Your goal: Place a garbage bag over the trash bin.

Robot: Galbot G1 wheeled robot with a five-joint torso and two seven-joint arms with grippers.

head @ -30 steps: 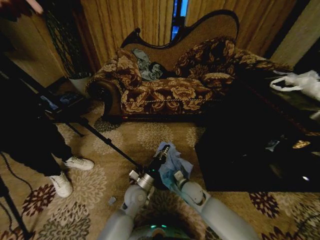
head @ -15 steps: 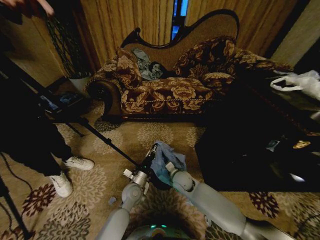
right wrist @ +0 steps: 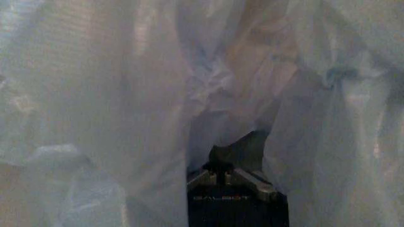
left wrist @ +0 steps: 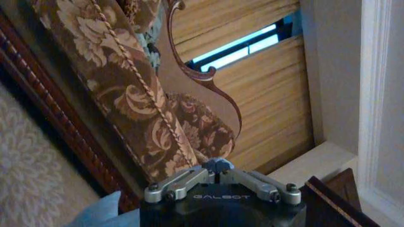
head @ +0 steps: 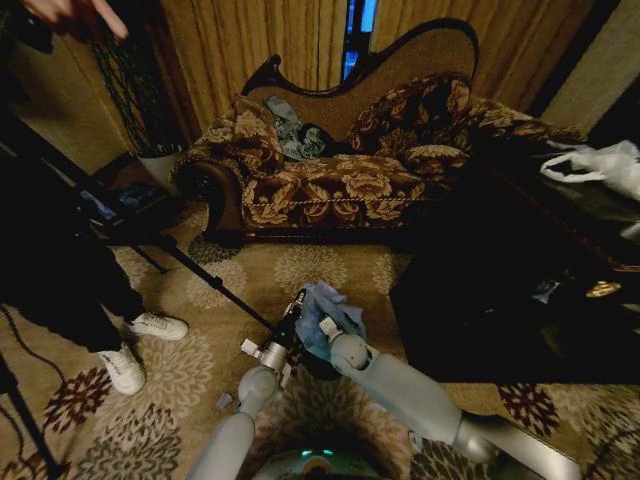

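My left gripper [head: 298, 302] and right gripper [head: 322, 322] both have fingers clamped on the garbage bag [head: 325, 305], bunched above the floral carpet [head: 180, 375] before the sofa [head: 340, 180].

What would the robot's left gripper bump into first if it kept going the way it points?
Probably the flowered sofa. In its wrist view, the left gripper has its fingers pinched on a bit of the pale blue garbage bag and aims at the sofa's front and curved back. Depth is hard to judge, but nothing seems in between.
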